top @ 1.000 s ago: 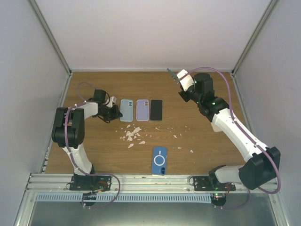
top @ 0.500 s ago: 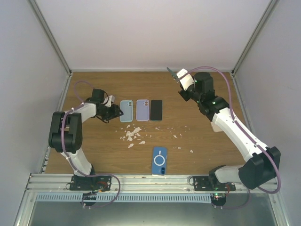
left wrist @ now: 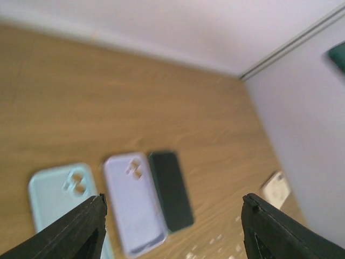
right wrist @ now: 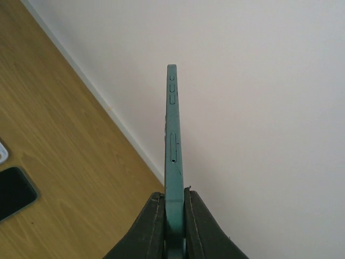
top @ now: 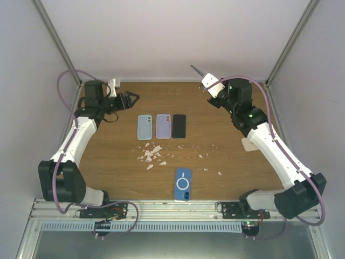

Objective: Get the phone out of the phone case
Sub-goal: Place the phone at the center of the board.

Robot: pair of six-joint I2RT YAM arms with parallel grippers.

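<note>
My right gripper point(right wrist: 173, 202) is shut on a teal-green phone point(right wrist: 171, 140), held edge-on, bare and high in the air near the back wall; from above the phone point(top: 197, 70) sticks out past the right gripper point(top: 207, 82). A light blue phone case point(top: 144, 127) lies flat and empty on the table, also seen in the left wrist view point(left wrist: 59, 194). My left gripper point(top: 130, 99) hangs open above the table's far left, apart from the case, and nothing is between its fingers point(left wrist: 175, 216).
A lilac case point(top: 163, 125) and a dark slab point(top: 178, 125) lie beside the blue case. A blue cased phone point(top: 183, 184) lies near the front edge. White crumbs point(top: 152, 154) are scattered mid-table. A beige item point(top: 249, 144) sits under the right arm.
My left gripper was nearly shut beside the light blue case, then rose and swung back toward the far left corner, opening. The right gripper lifted the phone slightly higher and farther back.
</note>
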